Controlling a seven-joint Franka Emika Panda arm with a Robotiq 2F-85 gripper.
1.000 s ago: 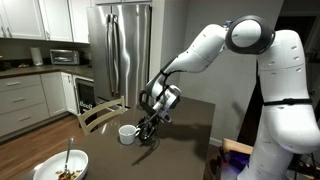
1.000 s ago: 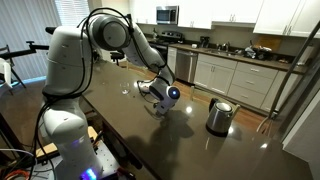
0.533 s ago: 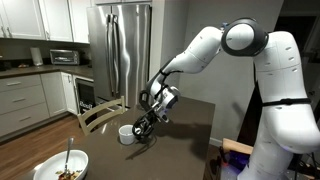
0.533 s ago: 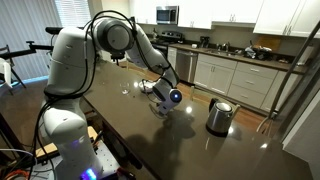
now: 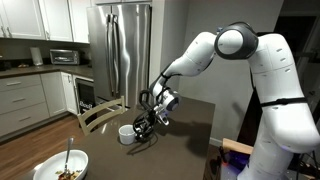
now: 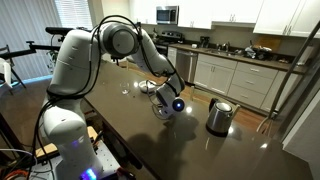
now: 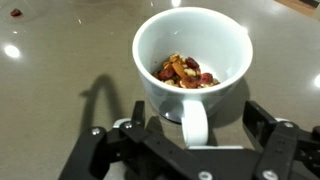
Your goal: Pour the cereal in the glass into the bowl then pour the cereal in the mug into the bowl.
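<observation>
Mug point(image 7: 190, 55): small, white, ceramic. Centre of the wrist view, upright on the table point(image 7: 60, 70). Side handle turned toward the bottom edge of the frame. In an exterior view point(image 5: 126, 133), just below centre, near the table's edge.

Cereal point(image 7: 185, 71): brown and reddish-brown pieces, a low heap in the bottom of the mug. One loose reddish piece point(image 7: 15, 12) on the table, upper left corner of the wrist view.

Gripper point(image 7: 195, 125): black, along the bottom of the wrist view. Fingers point(image 7: 272, 135) spread wide to either side of the mug's handle, with the handle in the gap and a clear space between each finger and it. Nothing pinched. In an exterior view point(image 5: 145, 127), just right of the mug, low over the table. In an exterior view point(image 6: 166, 108), at centre, under the white arm; mug mostly hidden there.

Bowl point(image 5: 45, 166): wide, white, shallow. Lower left corner of the frame, well apart from the mug. Metal spoon point(image 5: 67, 156) standing out of it, dark cereal beneath.

Table: dark, glossy, with ceiling lights reflected.

Kettle point(image 6: 219, 116): steel, black handle, right of centre on the table.

Refrigerator point(image 5: 122, 50): stainless, upper centre.

Toaster oven point(image 5: 63, 57): on the counter, upper left.

Writing on the appliances: too small to read.
</observation>
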